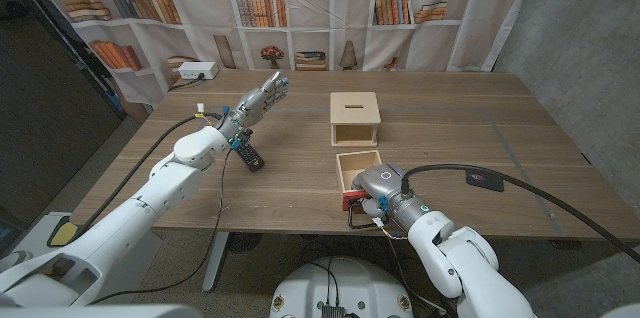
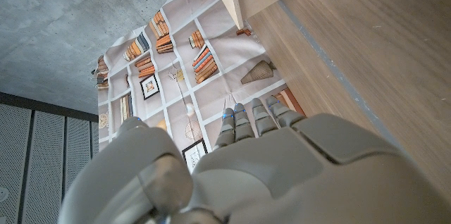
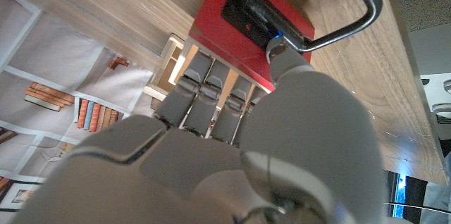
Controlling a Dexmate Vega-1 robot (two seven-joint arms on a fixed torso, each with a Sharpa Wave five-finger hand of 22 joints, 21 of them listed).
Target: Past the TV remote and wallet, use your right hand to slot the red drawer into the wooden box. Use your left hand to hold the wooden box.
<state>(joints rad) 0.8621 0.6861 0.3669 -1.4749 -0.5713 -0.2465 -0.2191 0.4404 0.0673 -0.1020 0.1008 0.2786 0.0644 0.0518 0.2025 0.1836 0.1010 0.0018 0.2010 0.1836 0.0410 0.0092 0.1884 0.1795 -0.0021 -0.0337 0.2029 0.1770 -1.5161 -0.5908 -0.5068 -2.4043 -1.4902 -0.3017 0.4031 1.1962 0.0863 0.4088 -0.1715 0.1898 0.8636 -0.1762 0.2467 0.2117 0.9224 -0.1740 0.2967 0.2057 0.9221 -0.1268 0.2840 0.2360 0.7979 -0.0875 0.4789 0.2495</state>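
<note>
Fingers (image 3: 211, 90) of right hand (image 1: 378, 186) grip red drawer (image 3: 232, 23) | left hand (image 1: 255, 100) fingers spread, raised, empty | wooden box (image 1: 354, 118) apart

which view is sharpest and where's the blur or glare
Head view: evenly lit and sharp on the wooden box and red drawer, corners darker. Left wrist view: the left hand up close looks soft. Right wrist view: the right hand blurs near the lens; the drawer's red front is crisp.

Wooden table (image 1: 520, 138), wooden box (image 1: 354, 119), red drawer (image 1: 352, 173), TV remote (image 1: 248, 155), wallet (image 1: 485, 180)
</note>
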